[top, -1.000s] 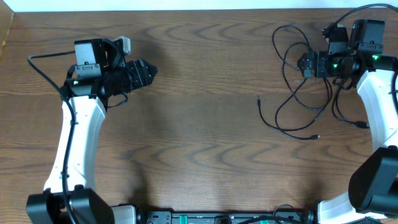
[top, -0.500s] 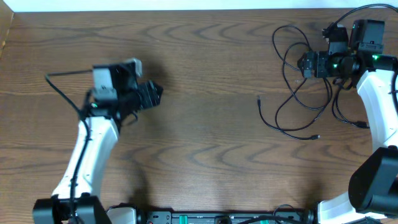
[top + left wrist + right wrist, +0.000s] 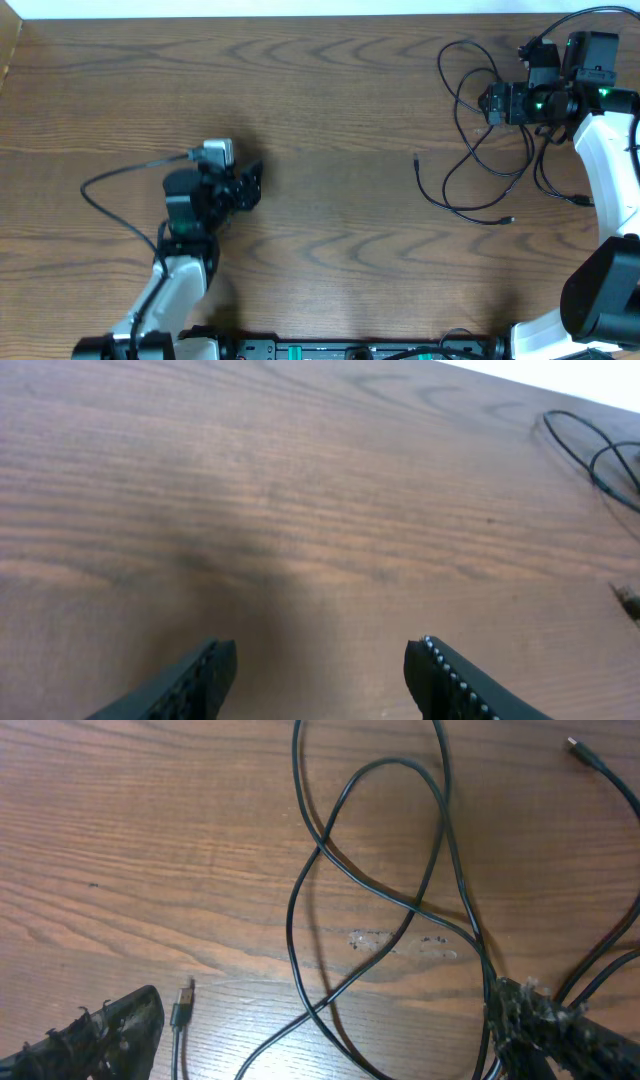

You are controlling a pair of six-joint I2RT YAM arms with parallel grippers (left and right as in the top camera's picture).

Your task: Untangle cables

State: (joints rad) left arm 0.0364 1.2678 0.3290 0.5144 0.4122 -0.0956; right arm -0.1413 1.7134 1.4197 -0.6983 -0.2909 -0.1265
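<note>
The right pincer [image 3: 325,1020] has its jaws at full spread and grips nothing. It sits high over the cables [image 3: 372,885]. Black loops cross one another between and ahead of its fingers [image 3: 120,1030], and a small plug [image 3: 183,1003] lies just beside one finger. At the other finger the view is cluttered, so we cannot tell whether a cord touches it.

The left pincer [image 3: 320,665] has its jaws partly spread and is empty. It sits over bare worktop [image 3: 300,480], well apart from the cables.

We judge the task barely begun: the crossings remain and no cord lies separate.
</note>
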